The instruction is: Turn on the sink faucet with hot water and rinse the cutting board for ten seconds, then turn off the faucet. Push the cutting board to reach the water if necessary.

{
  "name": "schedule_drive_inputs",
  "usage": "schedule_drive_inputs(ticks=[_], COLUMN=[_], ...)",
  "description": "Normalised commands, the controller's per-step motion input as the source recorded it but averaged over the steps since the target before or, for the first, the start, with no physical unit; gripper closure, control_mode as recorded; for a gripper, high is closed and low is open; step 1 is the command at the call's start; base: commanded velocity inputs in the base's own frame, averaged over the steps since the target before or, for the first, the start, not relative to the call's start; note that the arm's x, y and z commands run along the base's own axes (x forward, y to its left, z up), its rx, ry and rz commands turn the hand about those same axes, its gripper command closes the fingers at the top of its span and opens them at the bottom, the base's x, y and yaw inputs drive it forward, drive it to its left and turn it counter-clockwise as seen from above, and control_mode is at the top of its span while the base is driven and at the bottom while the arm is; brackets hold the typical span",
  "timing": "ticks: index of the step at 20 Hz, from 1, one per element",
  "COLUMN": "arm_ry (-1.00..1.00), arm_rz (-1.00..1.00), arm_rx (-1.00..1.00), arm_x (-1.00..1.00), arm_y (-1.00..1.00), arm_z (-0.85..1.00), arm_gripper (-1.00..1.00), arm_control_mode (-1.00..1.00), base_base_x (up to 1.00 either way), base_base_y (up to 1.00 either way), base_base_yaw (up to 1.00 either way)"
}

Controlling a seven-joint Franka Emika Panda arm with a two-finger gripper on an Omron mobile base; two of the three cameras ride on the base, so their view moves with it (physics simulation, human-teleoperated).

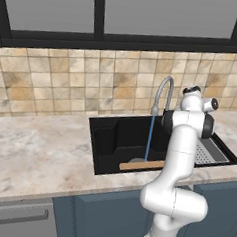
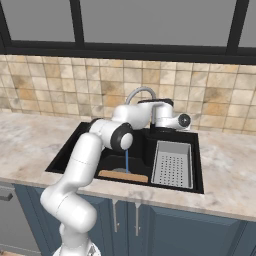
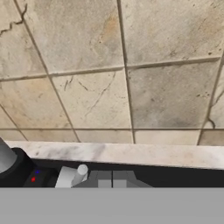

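White glossy arm [image 1: 181, 145], rounded tube segments, dark grey joint rings, bulbous shoulder, small black-capped wrist knobs.

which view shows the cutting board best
The right base view: the cutting board lies along the front of the sink, its whole length plain, with the water falling just behind it. The left base view shows it too, partly behind the arm. The hand view faces the wall tiles.

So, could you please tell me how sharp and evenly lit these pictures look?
Left base view: flat, even light, soft edges, the sink stays very dark. Right base view: the same, no glare on the tray. Hand view: close wall tiles look coarse and blurry.
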Motion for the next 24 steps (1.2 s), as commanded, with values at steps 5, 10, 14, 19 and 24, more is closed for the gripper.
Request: schedule_drive_inputs(ticks=[5, 10, 14, 19, 24], arm_ry=[0.0, 0.0, 0.0, 0.0, 0.0], arm_rz=[0.01, 0.01, 0.0, 0.0, 0.0], arm_rx=[0.0, 0.0, 0.0, 0.0, 0.0], arm_x=[0.06, 0.01, 0.0, 0.0, 0.0], arm_y=[0.0, 0.0, 0.03, 0.16, 0.23], arm_z=[0.0, 0.0, 0.0, 0.0, 0.0], arm_gripper=[1.0, 1.0, 1.0, 1.0, 1.0], arm_control_mode=[-1.0, -1.0, -1.0, -1.0, -1.0], base_base_x=[0.0, 0.0, 0.0, 0.0, 0.0], base_base_y=[0.0, 0.0, 0.0, 0.0, 0.0], base_base_yaw=[0.0, 0.0, 0.0, 0.0, 0.0])
